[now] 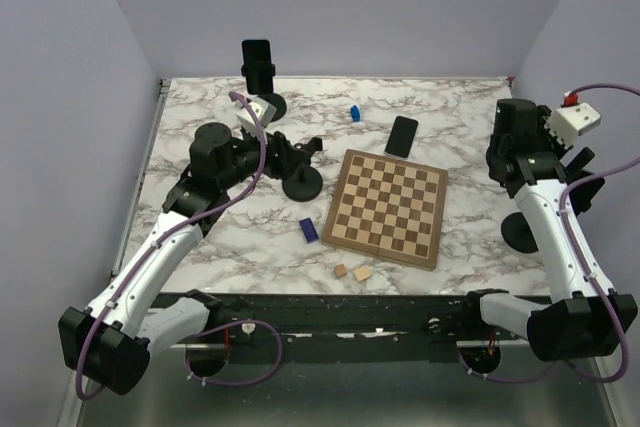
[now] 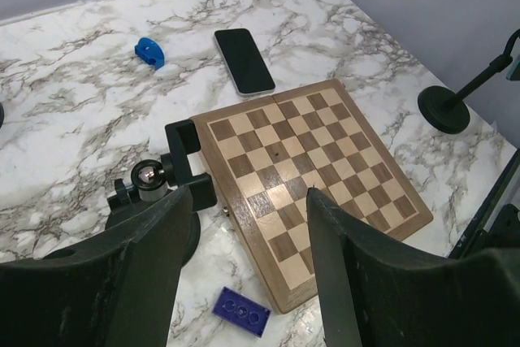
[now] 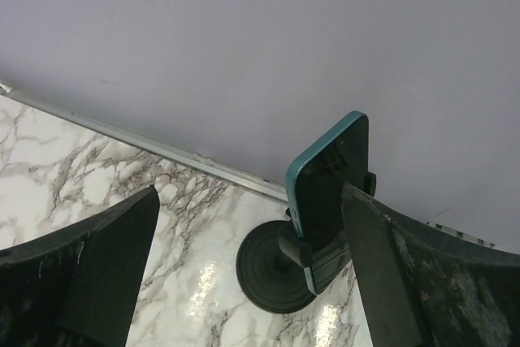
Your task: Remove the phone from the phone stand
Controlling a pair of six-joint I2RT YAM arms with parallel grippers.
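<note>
Marble table (image 1: 470,107), lilac walls (image 1: 330,7). My left gripper (image 2: 248,201) and right gripper (image 3: 250,193) gape empty. Right wrist sees a teal phone (image 3: 329,172) in its stand (image 3: 268,270); left wrist, a chessboard (image 2: 317,168).

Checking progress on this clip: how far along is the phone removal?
Looks done: a flat phone lies by the chessboard, and the middle stand under the open left gripper is empty. In hand: the open right gripper frames a teal phone clamped in the right stand, not gripped yet. Left: grip it and lift it out. A black phone also sits in the back stand.
</note>
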